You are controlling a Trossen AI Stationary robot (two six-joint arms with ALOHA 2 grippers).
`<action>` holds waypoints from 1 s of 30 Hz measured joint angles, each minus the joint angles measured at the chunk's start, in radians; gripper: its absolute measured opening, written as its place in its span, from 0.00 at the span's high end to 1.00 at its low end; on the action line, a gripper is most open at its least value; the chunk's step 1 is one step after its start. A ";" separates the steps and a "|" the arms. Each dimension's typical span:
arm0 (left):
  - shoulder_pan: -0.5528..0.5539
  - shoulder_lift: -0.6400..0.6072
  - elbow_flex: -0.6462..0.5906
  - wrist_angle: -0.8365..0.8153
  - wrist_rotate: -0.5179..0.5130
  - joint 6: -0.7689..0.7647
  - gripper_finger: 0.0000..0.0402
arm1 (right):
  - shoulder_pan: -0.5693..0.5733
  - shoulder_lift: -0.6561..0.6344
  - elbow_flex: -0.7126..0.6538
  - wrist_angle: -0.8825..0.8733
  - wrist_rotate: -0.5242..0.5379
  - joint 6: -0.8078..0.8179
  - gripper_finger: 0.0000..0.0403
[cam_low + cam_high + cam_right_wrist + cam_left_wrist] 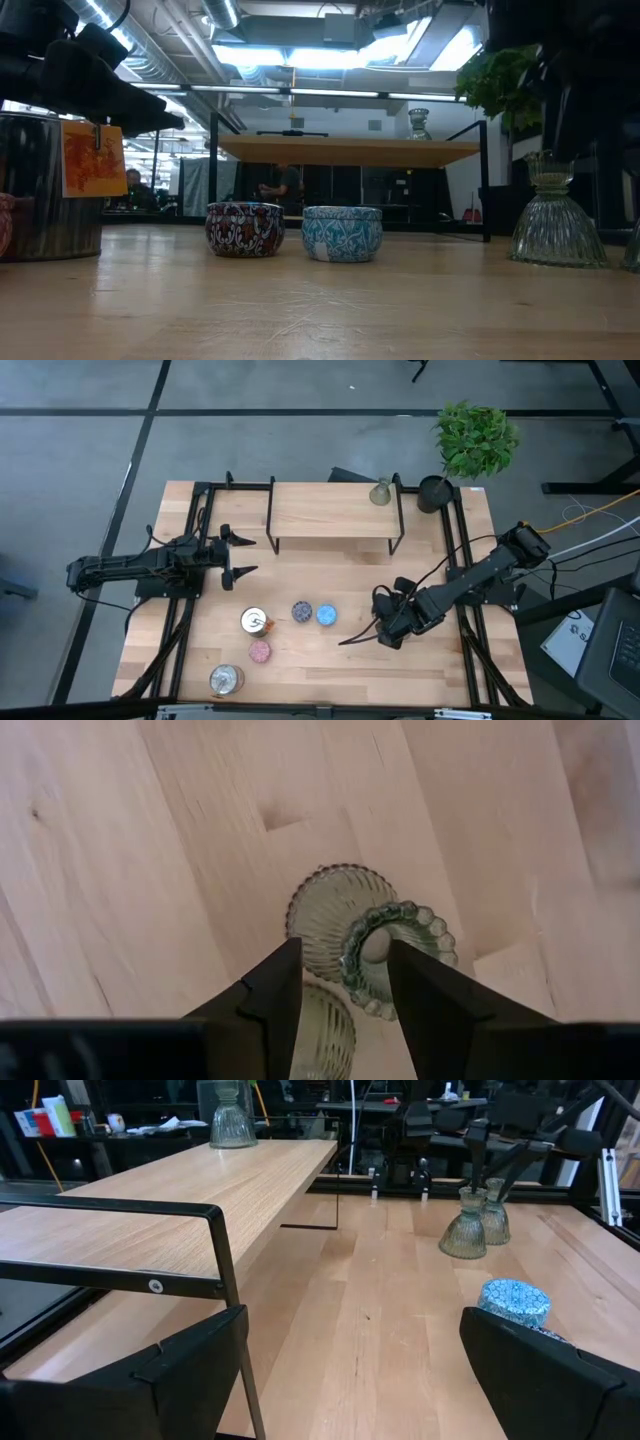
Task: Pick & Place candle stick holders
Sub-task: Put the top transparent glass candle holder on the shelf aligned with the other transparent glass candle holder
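Note:
Two pale green glass holders (465, 1230) (495, 1222) stand side by side on their bases on the table's right part; the low view shows one of them (555, 215). My right gripper (345, 955) points down over them, open, its fingers above one holder's scalloped top cup (395, 945); I cannot tell whether they touch it. The arm (395, 615) hides both holders in the high view. A third green holder (380, 492) stands on the shelf. The pink (259, 651) and two silvery holders (256, 621) (226, 679) stand at the front left, the blue and purple-speckled ones near the table's middle. My left gripper (243, 556) waits open at the left.
A wooden shelf on a black metal frame (335, 510) stands at the table's far middle. A black pot with a green plant (432, 492) stands at the far right corner. Bare wood lies between the shelf and the row of holders.

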 joint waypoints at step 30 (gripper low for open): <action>0.000 0.000 0.000 0.000 0.000 0.000 0.10 | -0.024 -0.003 -0.036 0.014 -0.094 0.000 0.88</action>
